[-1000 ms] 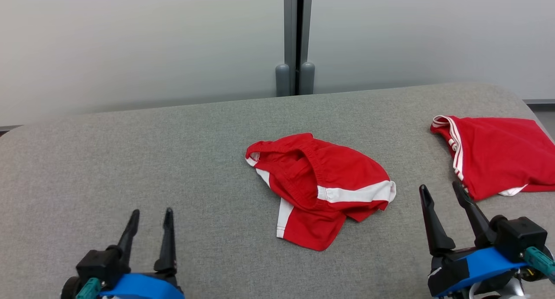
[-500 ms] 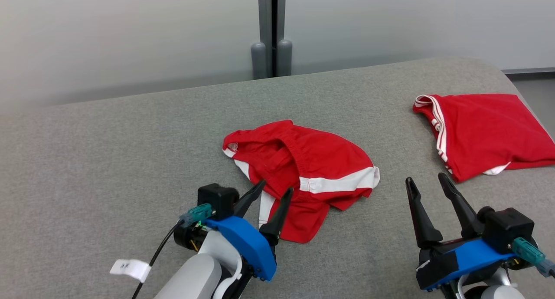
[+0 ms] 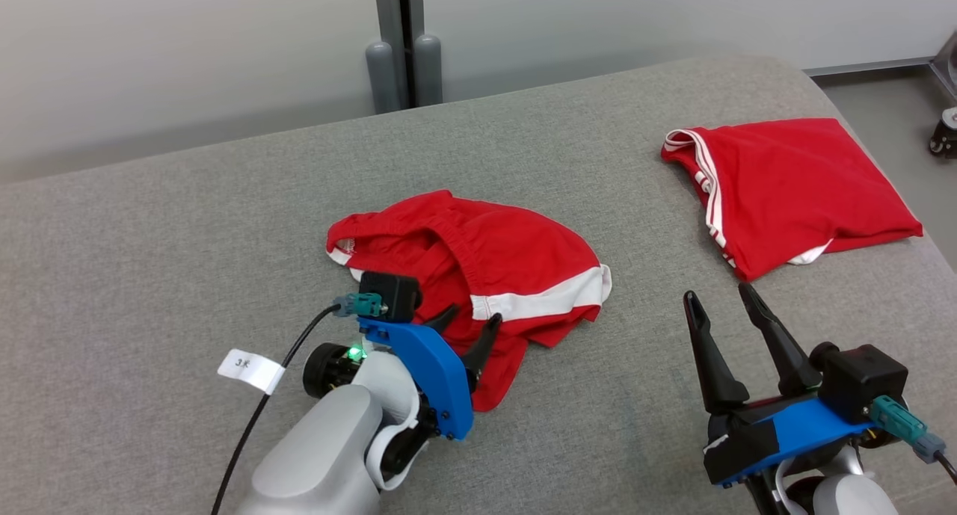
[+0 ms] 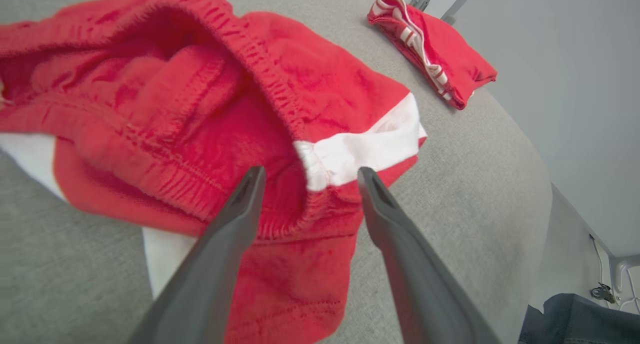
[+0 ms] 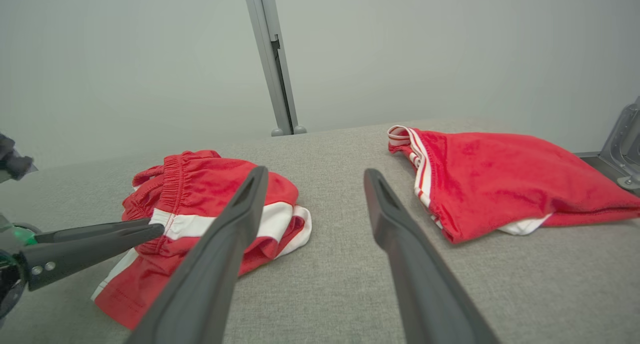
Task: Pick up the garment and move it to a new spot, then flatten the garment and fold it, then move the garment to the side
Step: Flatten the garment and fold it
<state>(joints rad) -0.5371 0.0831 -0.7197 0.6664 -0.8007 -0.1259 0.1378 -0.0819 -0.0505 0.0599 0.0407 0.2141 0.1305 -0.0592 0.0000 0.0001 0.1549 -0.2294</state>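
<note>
Left gripper [image 3: 473,315] hangs wide open and empty over the crumpled shorts [image 3: 508,253]; right gripper [image 3: 718,292], also open, holds nothing beside them.

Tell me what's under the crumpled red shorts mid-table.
Grey table shows all around the shorts, so they appear to lie straight on it. Their lower folds are covered, and anything small beneath could not be seen.

Left tool [image 3: 473,315] spread wide, low and forward; right tool [image 3: 716,292] spread, about level.
</note>
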